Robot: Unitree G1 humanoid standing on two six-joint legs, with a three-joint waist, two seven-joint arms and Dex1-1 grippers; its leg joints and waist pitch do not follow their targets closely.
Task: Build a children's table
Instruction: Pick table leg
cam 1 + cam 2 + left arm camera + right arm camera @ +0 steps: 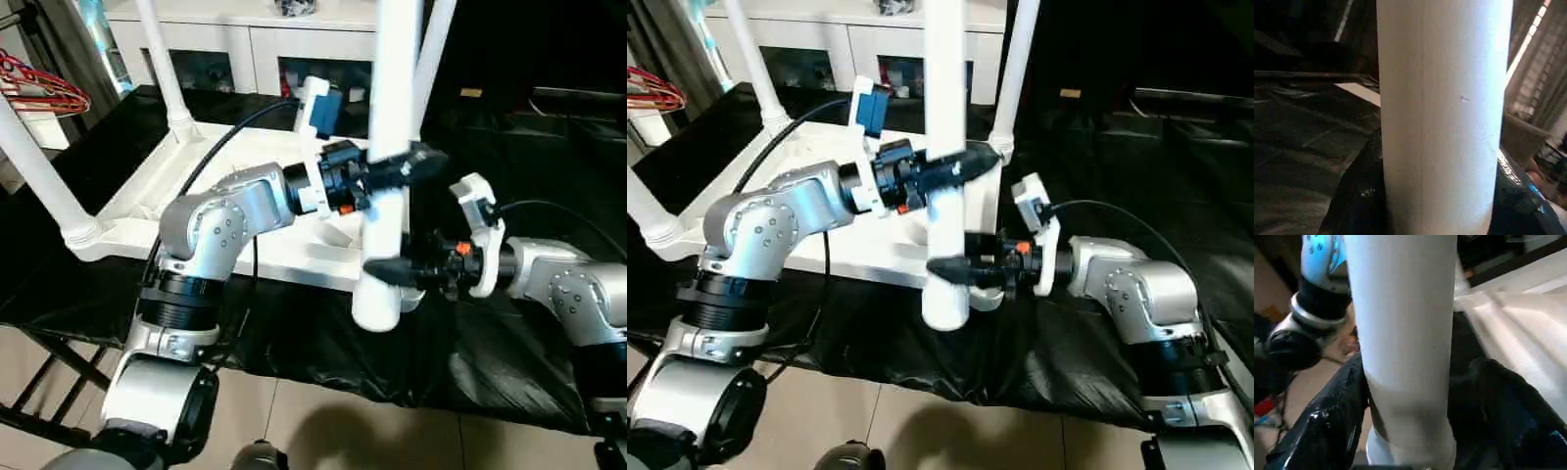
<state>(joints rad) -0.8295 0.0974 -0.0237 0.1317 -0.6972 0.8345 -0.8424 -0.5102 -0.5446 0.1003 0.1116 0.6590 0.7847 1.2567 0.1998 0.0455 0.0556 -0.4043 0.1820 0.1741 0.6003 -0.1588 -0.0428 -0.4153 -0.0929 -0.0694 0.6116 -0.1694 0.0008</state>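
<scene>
At the far left a red wire hanger [44, 90] hangs by the edge of the scene. The white tabletop [147, 201] lies upside down on the black-covered counter [509, 382], its ribbed underside facing up. Three legs already stand in its corner sockets: the near-left leg [39, 171] leans out to the left, the far-left leg [162, 59] rises at the far corner, and the far-right leg [431, 59] slants up behind the middle of the scene. Beyond the tabletop stands a white cabinet [255, 44] with glass doors.

The left arm reaches across the tabletop from the left, and the left hand [397, 168] is closed around the fourth leg [392, 88] at about mid-height, one black finger on each side of the tube; in the left wrist view the leg [1442, 117] sits tight between the dark fingers [1359, 196]. This leg is held nearly upright in the air in front of the near-right corner of the tabletop, its flared lower end [377, 304] clear of the corner socket.

From the right, the right hand [404, 272] sits lower on the same leg, just above the flared end. Its fingers [1327, 416] flank the tube, with a gap showing on one side in the right wrist view, so its grip looks loose and partly open rather than clamped.
</scene>
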